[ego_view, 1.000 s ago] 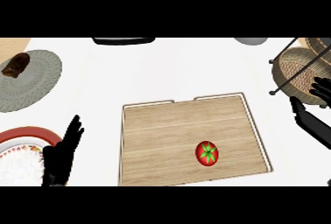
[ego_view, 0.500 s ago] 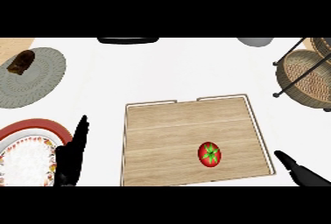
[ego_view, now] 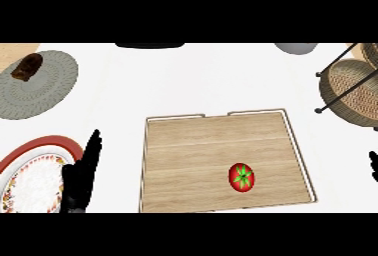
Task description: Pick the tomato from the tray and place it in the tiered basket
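The tomato [ego_view: 242,176] sits on the near right part of the wooden tray [ego_view: 177,150], green stem up, with nothing touching it. The tiered basket [ego_view: 353,85] stands at the far right, well apart from it and cut off by the edge. The right hand [ego_view: 373,166] shows only as a dark sliver at the right edge; I cannot tell how its fingers stand. The left hand [ego_view: 83,172] rests released, fingers straight, just left of the tray beside a patterned plate [ego_view: 29,172]. The tomato is round, so a nudge from an off-centre approach could roll it toward the tray's low rim. The basket's upper tier is hardly visible.
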### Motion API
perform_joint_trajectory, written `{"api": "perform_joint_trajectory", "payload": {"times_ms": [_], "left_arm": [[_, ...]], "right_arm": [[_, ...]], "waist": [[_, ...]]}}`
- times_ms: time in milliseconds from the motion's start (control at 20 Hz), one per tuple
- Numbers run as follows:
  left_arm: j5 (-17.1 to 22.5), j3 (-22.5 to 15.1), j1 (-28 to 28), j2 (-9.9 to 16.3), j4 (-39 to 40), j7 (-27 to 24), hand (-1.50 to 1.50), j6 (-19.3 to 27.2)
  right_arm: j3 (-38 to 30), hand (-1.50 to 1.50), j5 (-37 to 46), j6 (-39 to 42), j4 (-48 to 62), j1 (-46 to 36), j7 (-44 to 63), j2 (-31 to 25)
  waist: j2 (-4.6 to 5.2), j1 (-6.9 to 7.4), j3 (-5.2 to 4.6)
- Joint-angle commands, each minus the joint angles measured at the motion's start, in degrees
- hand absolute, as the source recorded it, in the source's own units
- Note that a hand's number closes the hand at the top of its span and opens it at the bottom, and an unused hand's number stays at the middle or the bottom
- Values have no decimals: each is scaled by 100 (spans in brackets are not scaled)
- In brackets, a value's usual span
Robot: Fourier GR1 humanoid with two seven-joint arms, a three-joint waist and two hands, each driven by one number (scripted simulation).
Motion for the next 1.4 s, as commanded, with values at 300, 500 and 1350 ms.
{"api": "perform_joint_trajectory", "payload": {"times_ms": [300, 500, 1350], "left_arm": [[-138, -156, -221, -153, 100, 280, 0, 1], [-79, 5, -118, -79, 249, -5, 0, -137], [-307, -79, -165, -419, 347, -8, 0, 86]], "right_arm": [[794, -150, 1727, 718, -664, -1256, 3400, -656], [1536, -150, 2273, 904, -189, -1926, 3979, -359], [2855, -150, 3316, 2867, 1623, -3581, 5201, 2023]], "waist": [[33, 185, 0], [16, 178, 7], [8, 100, 22]]}}
